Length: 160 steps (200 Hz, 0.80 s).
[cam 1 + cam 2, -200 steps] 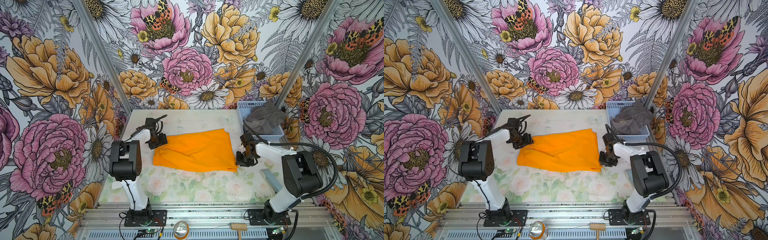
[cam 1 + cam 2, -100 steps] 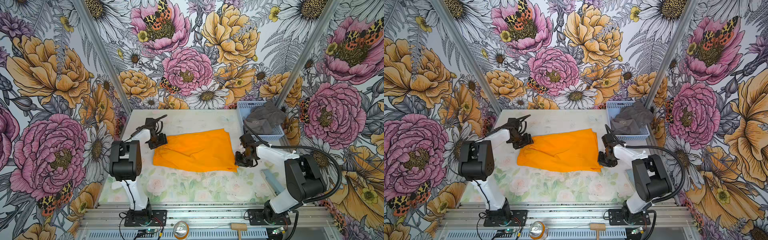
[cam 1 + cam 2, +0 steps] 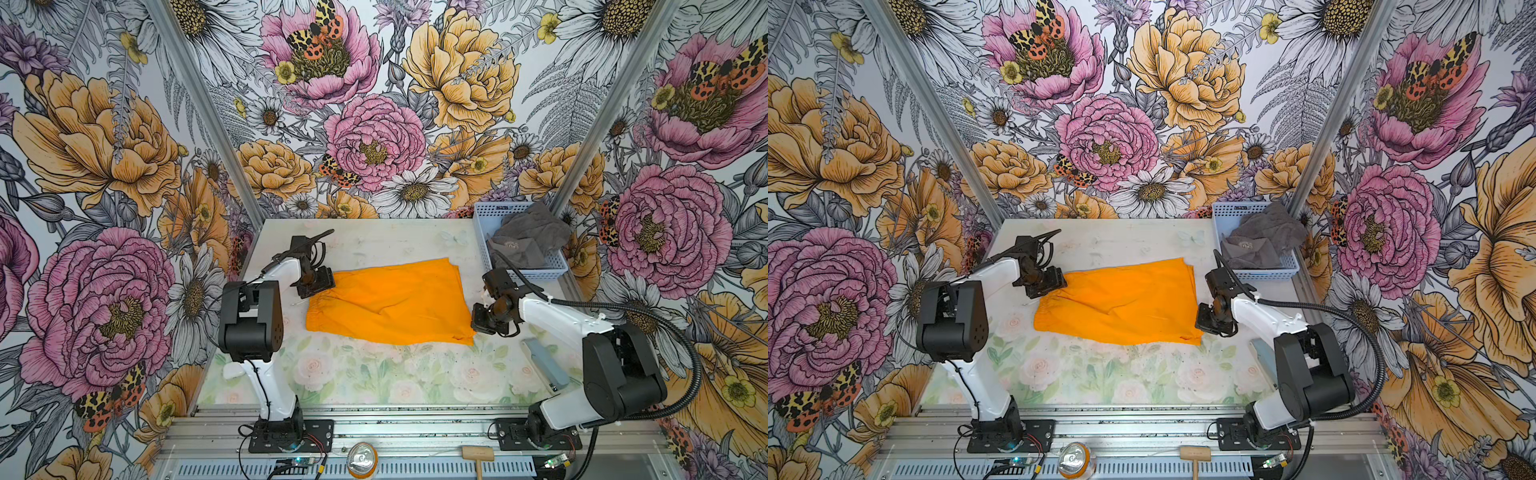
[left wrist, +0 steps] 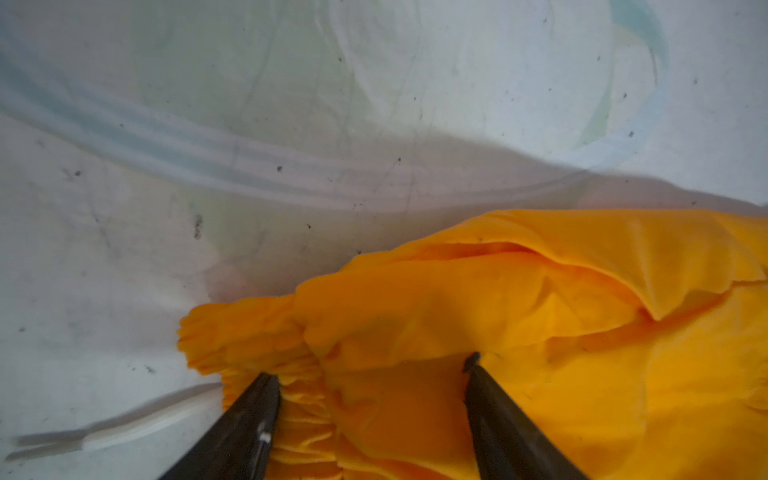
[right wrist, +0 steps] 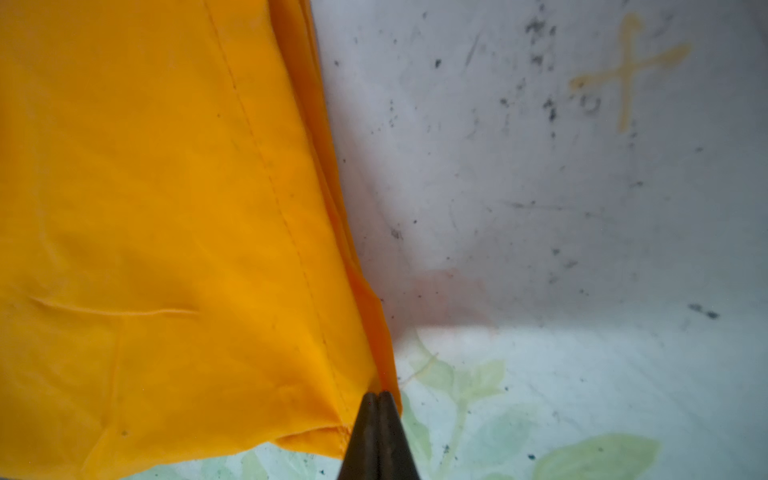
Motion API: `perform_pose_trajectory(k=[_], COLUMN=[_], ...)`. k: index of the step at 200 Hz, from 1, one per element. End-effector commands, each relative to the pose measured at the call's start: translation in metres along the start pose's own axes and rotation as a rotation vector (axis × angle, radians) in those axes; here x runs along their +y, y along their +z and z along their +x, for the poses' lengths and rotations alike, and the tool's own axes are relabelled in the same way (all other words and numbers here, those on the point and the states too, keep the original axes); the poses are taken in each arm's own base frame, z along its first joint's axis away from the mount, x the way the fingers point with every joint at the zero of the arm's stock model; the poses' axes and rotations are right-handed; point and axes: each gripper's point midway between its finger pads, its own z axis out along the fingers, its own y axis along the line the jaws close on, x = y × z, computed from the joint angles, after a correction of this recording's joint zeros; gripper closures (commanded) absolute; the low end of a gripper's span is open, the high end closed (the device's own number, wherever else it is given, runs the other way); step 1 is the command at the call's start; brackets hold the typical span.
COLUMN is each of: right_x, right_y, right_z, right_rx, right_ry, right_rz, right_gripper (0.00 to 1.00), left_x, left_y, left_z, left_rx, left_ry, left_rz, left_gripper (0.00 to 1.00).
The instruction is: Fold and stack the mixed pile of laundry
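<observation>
The right claw point(image 5: 378, 398) is closed tight, its tips pinching the near right hem corner of the orange shorts point(image 3: 390, 303), which lie flat in the middle of the table point(image 3: 374, 374). The left claw point(image 4: 370, 368) stands wide, straddling the gathered waistband at the shorts' far left corner. The grey towel point(image 3: 528, 237) sits crumpled in the blue basket point(image 3: 536, 273), far right.

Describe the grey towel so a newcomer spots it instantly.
Find the pale blue perforated plastic basket at the table's far right corner. The dark grey terry towel lies crumpled inside. Unlike the bright orange shorts spread mid-table, it is bunched and bears a small gold emblem.
</observation>
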Motion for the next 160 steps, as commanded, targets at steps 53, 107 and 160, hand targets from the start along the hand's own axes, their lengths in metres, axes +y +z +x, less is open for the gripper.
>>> perform_pose_trajectory(k=[53,107,160], right_x=[-0.005,-0.021,-0.019], right_y=[-0.021,0.007,-0.006], right_z=[0.043,0.047,0.032], right_rx=[0.065,0.104,0.052], right_ry=[0.04,0.037,0.013], right_rz=[-0.038,0.031,0.053], right_gripper=[1.0,1.0,0.85], left_x=[0.009,0.008,0.004], left_y=[0.015,0.019,0.014], left_z=[0.015,0.016,0.017], left_rx=[0.066,0.077,0.075], left_ry=[-0.009,-0.012,-0.004], left_rz=[0.002,0.006,0.018], left_gripper=[0.28,0.28,0.27])
